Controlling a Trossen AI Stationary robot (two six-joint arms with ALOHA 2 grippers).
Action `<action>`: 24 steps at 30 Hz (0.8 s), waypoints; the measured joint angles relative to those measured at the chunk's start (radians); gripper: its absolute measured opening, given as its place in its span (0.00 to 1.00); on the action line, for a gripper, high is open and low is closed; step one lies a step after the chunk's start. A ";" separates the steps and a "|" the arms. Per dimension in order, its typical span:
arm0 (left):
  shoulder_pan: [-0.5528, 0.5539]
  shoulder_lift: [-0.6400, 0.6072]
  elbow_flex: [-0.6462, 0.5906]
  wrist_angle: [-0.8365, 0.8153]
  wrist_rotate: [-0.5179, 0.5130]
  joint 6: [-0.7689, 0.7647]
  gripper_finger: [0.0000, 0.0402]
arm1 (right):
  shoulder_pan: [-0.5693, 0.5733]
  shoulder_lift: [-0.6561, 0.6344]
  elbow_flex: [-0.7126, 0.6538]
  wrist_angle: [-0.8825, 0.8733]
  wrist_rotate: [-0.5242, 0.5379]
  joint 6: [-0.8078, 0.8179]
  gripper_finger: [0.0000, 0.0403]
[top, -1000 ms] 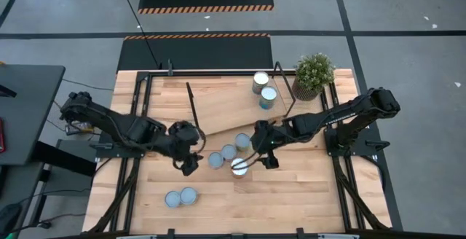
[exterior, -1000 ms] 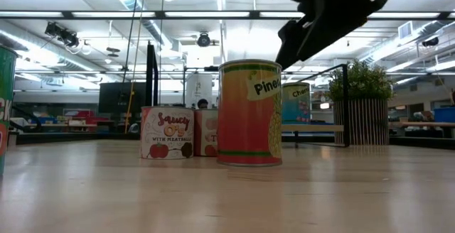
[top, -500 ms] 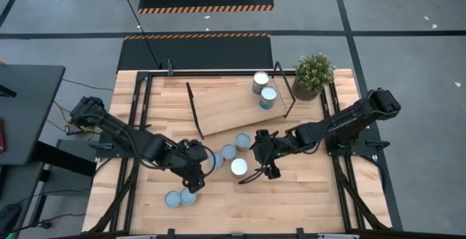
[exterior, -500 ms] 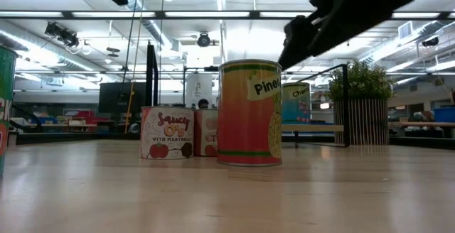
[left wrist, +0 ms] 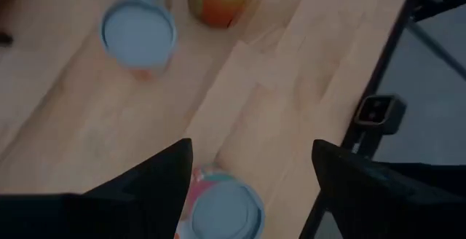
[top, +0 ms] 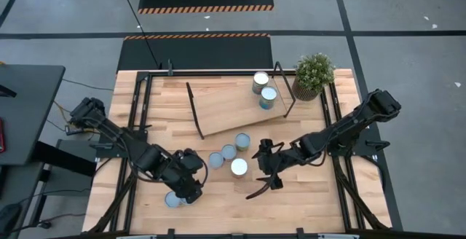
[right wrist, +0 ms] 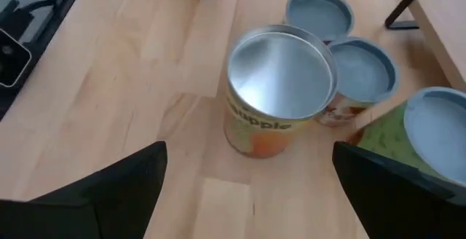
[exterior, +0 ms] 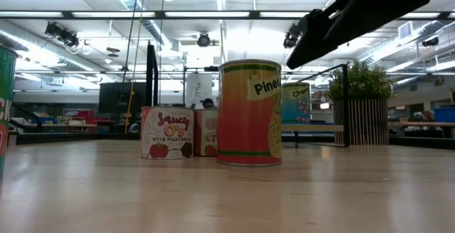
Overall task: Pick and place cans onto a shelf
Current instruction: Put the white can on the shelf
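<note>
Both end effectors wide, holding nothing: left end effector [top: 188,189] over 2 cans [top: 172,199] at bench front, right end effector [top: 268,175] beside pineapple can [top: 239,167]. Shelf [top: 233,104] has 2. You risk tipping the neighbour can w/ a finger when descending

My overhead camera looks straight down on the whole butcher-block wooden table [top: 291,202] from well above. My low camera sits at table height, facing level across it into the room, very close to the orange-and-green pineapple can [exterior: 249,112]. My right wrist camera looks steeply down on that same can, showing its silvery round top [right wrist: 280,75]. My left wrist camera points down near the table's edge, over a pale-blue-topped can [left wrist: 222,210].
</note>
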 joint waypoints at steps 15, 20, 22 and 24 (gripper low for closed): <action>-0.079 0.062 -0.001 -0.144 0.263 -0.005 0.72 | 0.086 0.061 0.111 0.006 0.163 0.058 0.99; -0.131 0.071 -0.001 -0.168 0.265 -0.024 0.72 | 0.089 0.061 0.153 -0.058 0.177 0.057 0.99; -0.149 0.091 -0.001 -0.172 0.255 -0.033 0.72 | 0.089 0.061 0.156 -0.059 0.180 0.057 0.99; -0.171 0.114 -0.001 -0.170 0.274 -0.031 0.72 | 0.089 0.061 0.156 -0.072 0.181 0.057 0.98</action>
